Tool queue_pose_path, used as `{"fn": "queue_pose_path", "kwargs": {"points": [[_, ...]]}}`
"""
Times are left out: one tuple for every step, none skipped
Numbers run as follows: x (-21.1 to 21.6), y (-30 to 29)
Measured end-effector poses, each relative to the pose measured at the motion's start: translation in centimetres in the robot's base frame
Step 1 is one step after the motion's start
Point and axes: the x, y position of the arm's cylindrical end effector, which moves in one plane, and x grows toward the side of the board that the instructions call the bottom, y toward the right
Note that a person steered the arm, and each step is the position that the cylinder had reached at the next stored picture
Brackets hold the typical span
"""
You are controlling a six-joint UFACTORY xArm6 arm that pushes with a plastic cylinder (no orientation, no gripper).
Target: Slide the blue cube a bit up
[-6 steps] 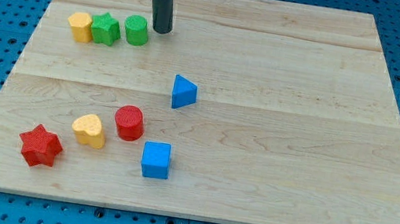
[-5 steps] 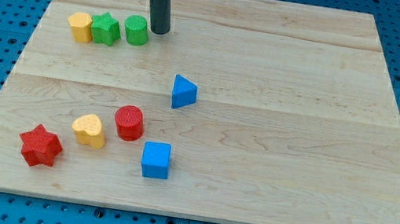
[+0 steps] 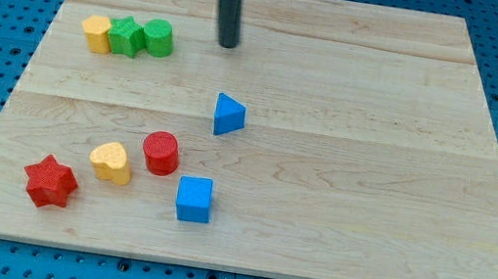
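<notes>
The blue cube (image 3: 194, 199) lies near the view's bottom, left of centre on the wooden board (image 3: 372, 178). My tip (image 3: 229, 46) is far above it, near the view's top, a little to the right of the green cylinder (image 3: 157, 37) and apart from it. A blue triangular block (image 3: 228, 115) lies between my tip and the cube. The rod rises out of the view's top.
A yellow block (image 3: 98, 34), a green star (image 3: 127, 36) and the green cylinder stand in a touching row at upper left. A red cylinder (image 3: 160, 153), a yellow heart (image 3: 111, 161) and a red star (image 3: 50, 180) lie left of the blue cube.
My tip has moved right, away from the green cylinder. The green cylinder, green star and yellow block have shifted slightly left and closed up. The blue cube has not moved.
</notes>
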Motion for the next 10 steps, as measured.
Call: {"fn": "queue_pose_path", "kwargs": {"points": [[2.8,7.2],[8.2,12.0],[14.6,12.3],[20.4,12.3],[25.0,10.1],[27.7,6.0],[29.9,1.7],[29.0,-3.3],[25.3,-5.0],[21.5,-5.4]]}}
